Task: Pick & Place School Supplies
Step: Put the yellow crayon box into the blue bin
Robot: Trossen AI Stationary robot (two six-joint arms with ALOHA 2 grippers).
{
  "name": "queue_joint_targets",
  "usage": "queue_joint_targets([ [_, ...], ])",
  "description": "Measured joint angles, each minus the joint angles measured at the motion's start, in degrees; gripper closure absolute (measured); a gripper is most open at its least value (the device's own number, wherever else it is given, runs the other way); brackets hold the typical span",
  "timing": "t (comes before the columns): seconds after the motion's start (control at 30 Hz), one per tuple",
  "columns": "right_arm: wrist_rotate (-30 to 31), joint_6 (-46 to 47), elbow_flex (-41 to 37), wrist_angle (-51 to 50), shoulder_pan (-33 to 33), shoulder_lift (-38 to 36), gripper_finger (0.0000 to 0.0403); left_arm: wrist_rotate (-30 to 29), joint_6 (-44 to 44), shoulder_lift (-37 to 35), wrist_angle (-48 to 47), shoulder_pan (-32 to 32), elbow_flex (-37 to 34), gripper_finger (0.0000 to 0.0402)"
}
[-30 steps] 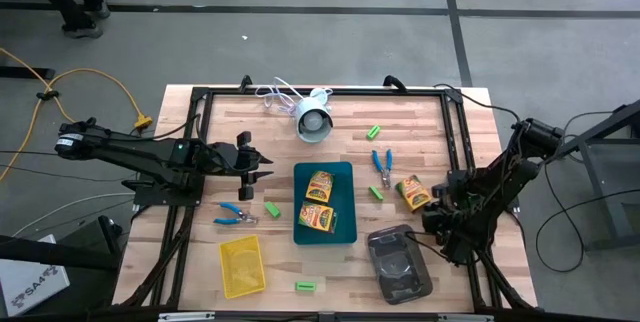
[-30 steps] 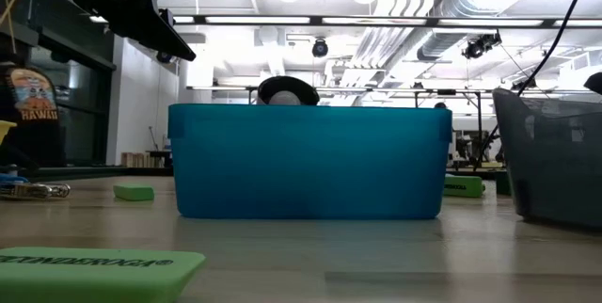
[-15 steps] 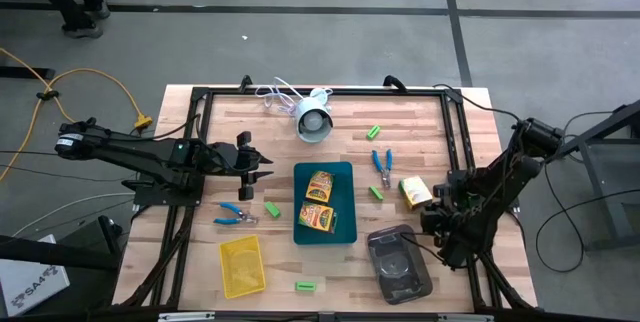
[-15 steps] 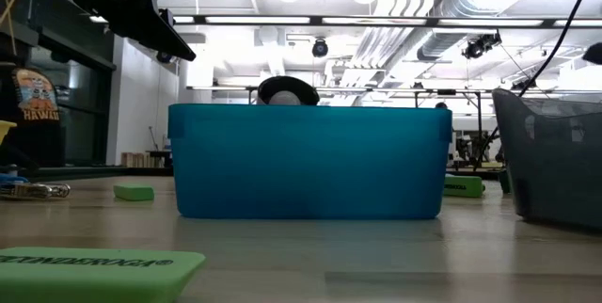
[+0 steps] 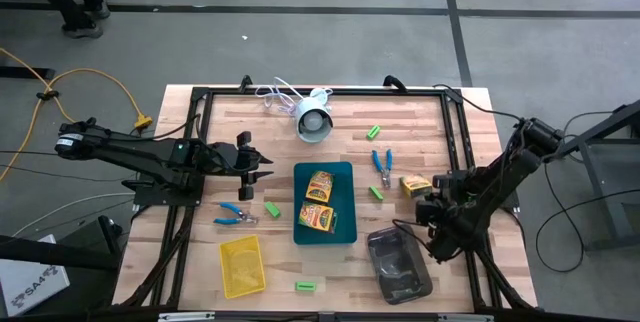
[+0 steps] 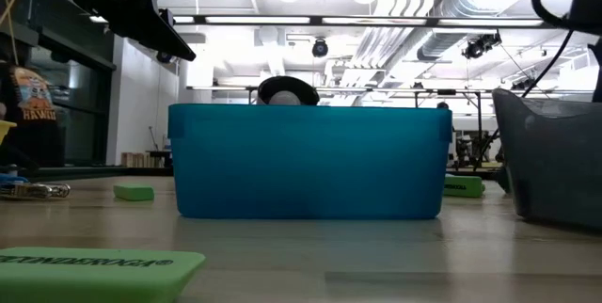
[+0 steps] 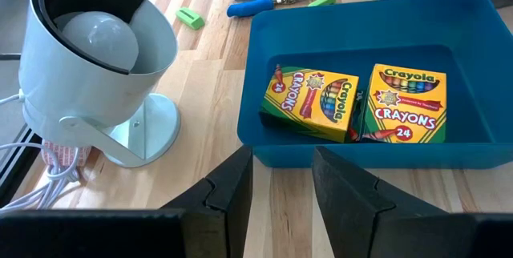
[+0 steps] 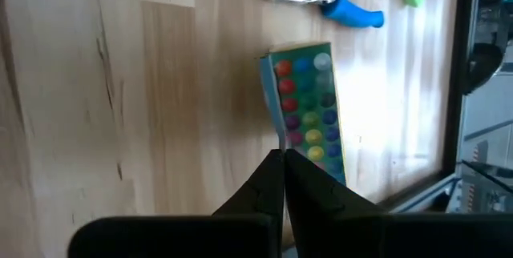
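A teal tray [image 5: 325, 202] at the table's middle holds two yellow crayon boxes [image 7: 313, 104] [image 7: 407, 106]. A third crayon box [image 5: 415, 184] is right of it, its green dotted face [image 8: 309, 114] toward the right wrist camera, and my right gripper [image 8: 282, 160] is shut at its near end. My left gripper [image 7: 282, 179] hangs open over the table left of the teal tray, with nothing between its fingers. Blue-handled tools [image 5: 382, 165] [image 5: 235, 214] and green blocks [image 5: 376, 192] [image 5: 272, 208] lie flat on the wood. My right gripper pinches the third crayon box at a thin edge of its near end [image 8: 280, 147], between the two shut fingertips. The fingers slant down at it from the table's near right. I cannot tell whether the box is clear of the table.
A white round lamp [image 5: 313, 120] with a cable stands at the far middle. A yellow tray [image 5: 241, 265] sits near left and a dark grey tray [image 5: 400, 262] near right, below the right arm. More green blocks [image 5: 374, 132] [image 5: 306, 286] lie loose.
My right gripper has risen and swung a little toward the far edge, staying shut. The third crayon box has turned from slanting to lying left to right and shifted slightly toward the far edge. The dark grey tray shows more.
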Motion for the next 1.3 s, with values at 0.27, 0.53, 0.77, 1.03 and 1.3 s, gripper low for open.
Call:
queue_joint_targets([
  [0.27, 0.46, -4.81, 5.19, -3.92, -3.77, -0.07, 0.0400, -0.01, -0.02, 0.01, 0.02, -0.01, 0.00, 0.0277],
  [0.53, 1.18, -9.74, 10.02, -7.11, -8.37, -0.07, 0.0400, 0.00, -0.01, 0.01, 0.01, 0.00, 0.01, 0.0277],
  [0.77, 3.40, -14.99, 14.51, -9.22, -12.23, -0.07, 0.0400, 0.01, -0.02, 0.01, 0.02, 0.01, 0.00, 0.0277],
  [1.03, 4.96, -25.13, 21.53, -9.35, -18.22, -0.07, 0.0400, 0.01, -0.02, 0.01, 0.00, 0.01, 0.00, 0.0277],
  [1.3, 3.44, -38.47, 25.56, -0.47, -23.25, -0.07, 0.0400, 0.01, -0.02, -0.02, 0.00, -0.01, 0.00, 0.0277],
])
